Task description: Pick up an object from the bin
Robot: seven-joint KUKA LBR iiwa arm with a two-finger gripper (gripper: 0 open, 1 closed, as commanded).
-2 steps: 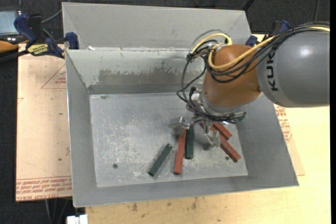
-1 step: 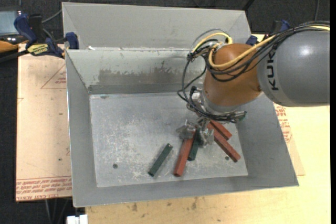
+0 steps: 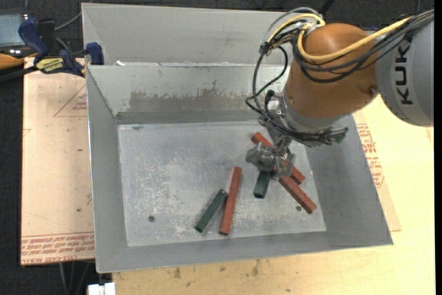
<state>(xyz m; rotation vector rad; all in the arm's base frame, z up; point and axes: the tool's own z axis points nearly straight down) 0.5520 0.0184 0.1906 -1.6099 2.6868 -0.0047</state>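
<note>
Fingers (image 3: 273, 162) over short dark-green block (image 3: 261, 186)

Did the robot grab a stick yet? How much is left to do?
Not yet. Reaching looks done: the jaws sit low in the bin, over a short dark green stick and some red sticks. In hand: I cannot see anything gripped, and all the sticks seem to lie on the floor. Left: grip one and lift it out.

A scuffed, pale-streaked grey metal bin (image 3: 166, 162) holds rust-red rectangular sticks (image 3: 230, 201) and dark green rectangular sticks (image 3: 210, 211); the robot's glossy orange wrist cover (image 3: 331, 72) meets a pale grey arm (image 3: 418, 90) with black lettering.
</note>
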